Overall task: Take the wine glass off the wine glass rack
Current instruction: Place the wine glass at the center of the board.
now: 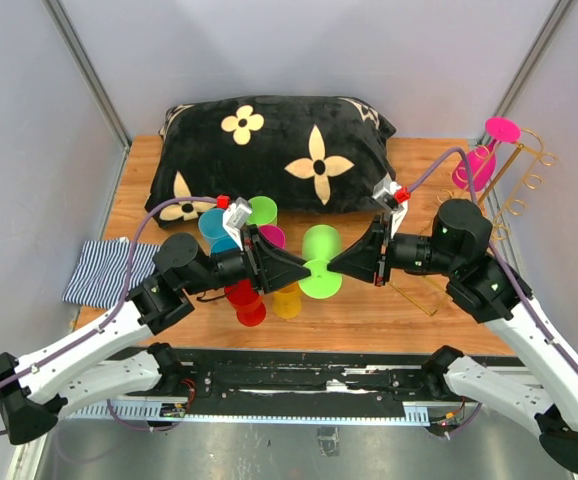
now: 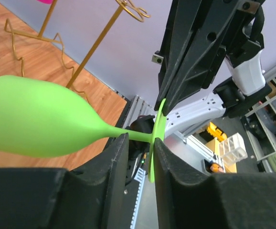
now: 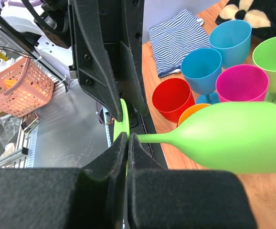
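Clamped fully together, the fingers of the right hand point(image 3: 127, 143) are pinching the rim of the foot of the green wine glass point(image 3: 233, 138), and this hand is holding the glass tilted bowl-down in the air at the centre of the top view. Facing it from the left of that view, the left hand point(image 2: 139, 148) is straddling the opposite rim of the same foot with its fingers partly apart. The thin disc is sitting close against one finger while a gap is showing between it and the other, so this hand is not closed on the glass. The bowl is pointing toward the top of the overhead frame, toward the black flowered pillow point(image 1: 269, 150). The wine glass rack point(image 2: 97, 45) is standing well apart from the held glass, at the upper right of the top view on the wooden tabletop point(image 1: 369, 310), and a pink glass point(image 1: 476, 168) is hanging on its rails with its foot uppermost. Left of the held glass in the top view, a cluster is standing upright on the tabletop: a red glass point(image 3: 174, 98), two blue glasses point(image 3: 202, 69), a magenta glass point(image 3: 243, 83), an orange glass point(image 3: 195, 112) and a second green glass point(image 3: 274, 57). A striped cloth point(image 1: 104, 270) is lying at the left edge.
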